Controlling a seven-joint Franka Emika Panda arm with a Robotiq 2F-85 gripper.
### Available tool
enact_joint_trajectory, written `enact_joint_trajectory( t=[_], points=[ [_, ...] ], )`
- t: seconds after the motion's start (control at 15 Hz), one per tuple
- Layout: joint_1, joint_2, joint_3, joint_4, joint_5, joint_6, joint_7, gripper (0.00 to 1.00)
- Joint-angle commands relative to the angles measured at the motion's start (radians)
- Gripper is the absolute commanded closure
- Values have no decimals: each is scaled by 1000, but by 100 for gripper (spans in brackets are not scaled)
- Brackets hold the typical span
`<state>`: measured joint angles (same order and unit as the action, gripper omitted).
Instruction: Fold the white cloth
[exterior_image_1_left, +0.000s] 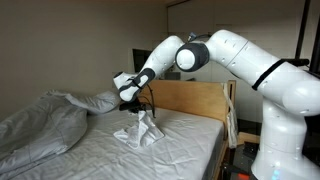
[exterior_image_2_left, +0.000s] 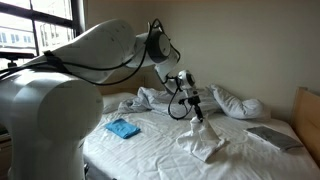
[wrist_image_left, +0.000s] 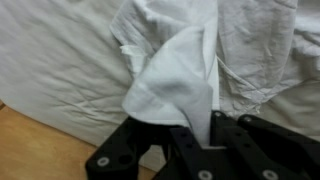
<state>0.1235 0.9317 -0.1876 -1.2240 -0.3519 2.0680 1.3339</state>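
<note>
The white cloth (exterior_image_1_left: 141, 131) is a small wrinkled piece on the bed, pulled up into a peak in both exterior views (exterior_image_2_left: 200, 138). My gripper (exterior_image_1_left: 137, 105) hangs just above it, shut on the cloth's raised part (exterior_image_2_left: 193, 113). In the wrist view the cloth (wrist_image_left: 175, 70) hangs from between the black fingers (wrist_image_left: 185, 140), with the gripper (wrist_image_left: 214, 122) pinching a fold of it. The rest of the cloth drapes down onto the sheet.
A big rumpled duvet (exterior_image_1_left: 45, 122) lies on one side of the bed. A blue flat object (exterior_image_2_left: 123, 128) rests on the sheet, pillows (exterior_image_2_left: 240, 104) lie near the head, and a wooden headboard (exterior_image_1_left: 190, 98) stands behind. The mattress edge and wooden headboard (wrist_image_left: 40, 150) show in the wrist view.
</note>
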Motion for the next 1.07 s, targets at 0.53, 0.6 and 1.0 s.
enact_joint_trajectory(
  t=[0.53,0.6,1.0],
  points=[
    [-3,316,4,508,41,-89,-168,97],
    [-4,343,10,545,51,-96,-188,97],
    [5,471,1,712,85,-159,-229,97]
  ],
)
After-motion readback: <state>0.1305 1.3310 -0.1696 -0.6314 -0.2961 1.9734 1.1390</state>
